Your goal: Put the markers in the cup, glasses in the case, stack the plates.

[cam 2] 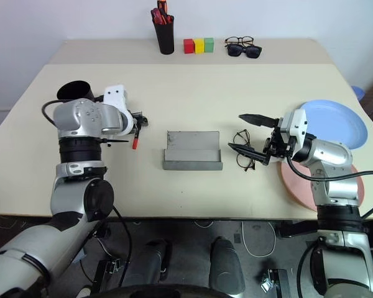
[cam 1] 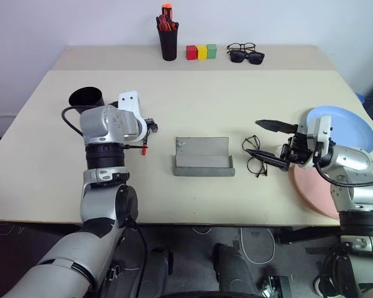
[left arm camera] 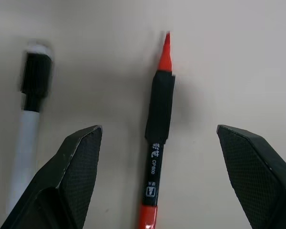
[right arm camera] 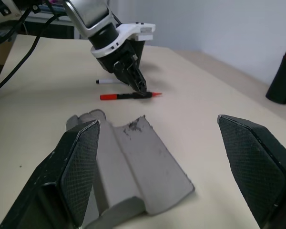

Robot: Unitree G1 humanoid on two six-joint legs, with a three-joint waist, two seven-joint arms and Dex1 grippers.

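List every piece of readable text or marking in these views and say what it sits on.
"CP 600", roughly, white print on the black band of the red marker; the logo above it and the small boxed symbol below are too blurred to read.
No other text shows on anything else.

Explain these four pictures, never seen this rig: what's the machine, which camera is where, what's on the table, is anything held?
It is a humanoid robot with two arms, each ending in a two-fingered black hand. The two wide pictures come from its head, looking down; the two close ones from its wrists.

The left hand hangs open over the red marker, with the white marker beside it. The right hand is open by the wire glasses. Neither holds anything.

The table also carries the open grey case, black cup, blue plate and pink plate.
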